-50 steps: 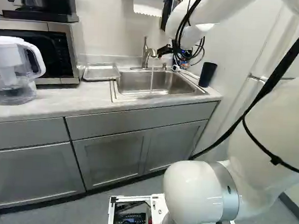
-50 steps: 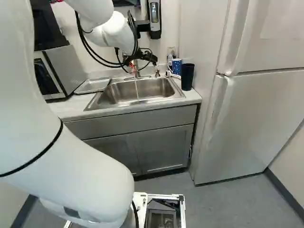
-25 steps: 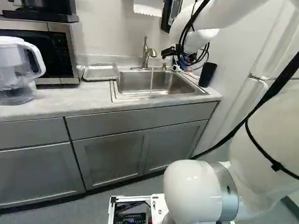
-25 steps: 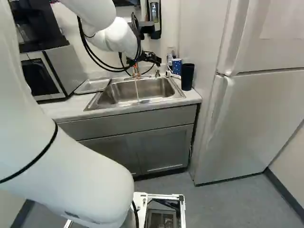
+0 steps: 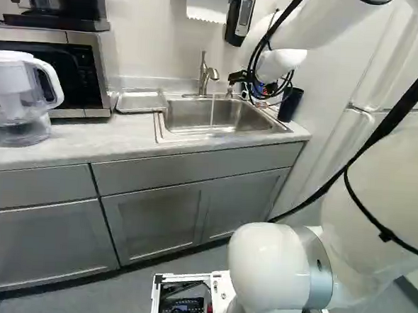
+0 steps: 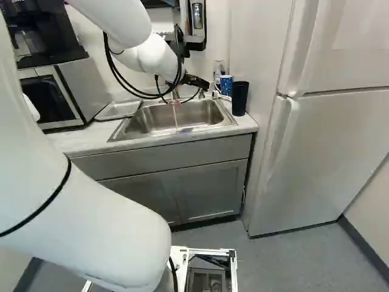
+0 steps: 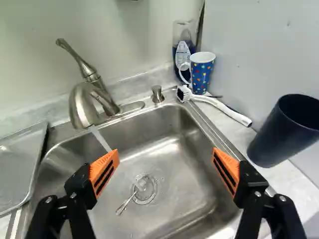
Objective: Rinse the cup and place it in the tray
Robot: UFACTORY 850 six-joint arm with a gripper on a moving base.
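Observation:
Above the sink, my gripper (image 6: 202, 83) hangs near the faucet in the right base view. In the wrist view the gripper (image 7: 166, 158) stands wide open over the basin (image 7: 184, 164), with nothing between its orange pads. Water runs from the faucet (image 7: 82, 107). A blue dotted cup (image 7: 201, 74) with a white rim and handle stands upright in the back corner, ahead of the fingers. A dark tumbler (image 7: 286, 132) stands on the counter beside the sink, nearer one finger. The metal tray (image 5: 141, 100) lies across the sink from both.
A dish brush (image 7: 222, 108) lies on the sink's edge by the blue cup, with a bottle (image 7: 183, 42) behind. A spoon (image 7: 130, 196) rests at the drain. A microwave (image 5: 96, 79) and a water pitcher (image 5: 21, 99) stand beyond the tray. A fridge (image 6: 328, 146) is at the right.
The arm has carried the gripper rightward and slightly lower in both base views, over toward the cups' side of the sink. The base and the objects on the counter have not moved.

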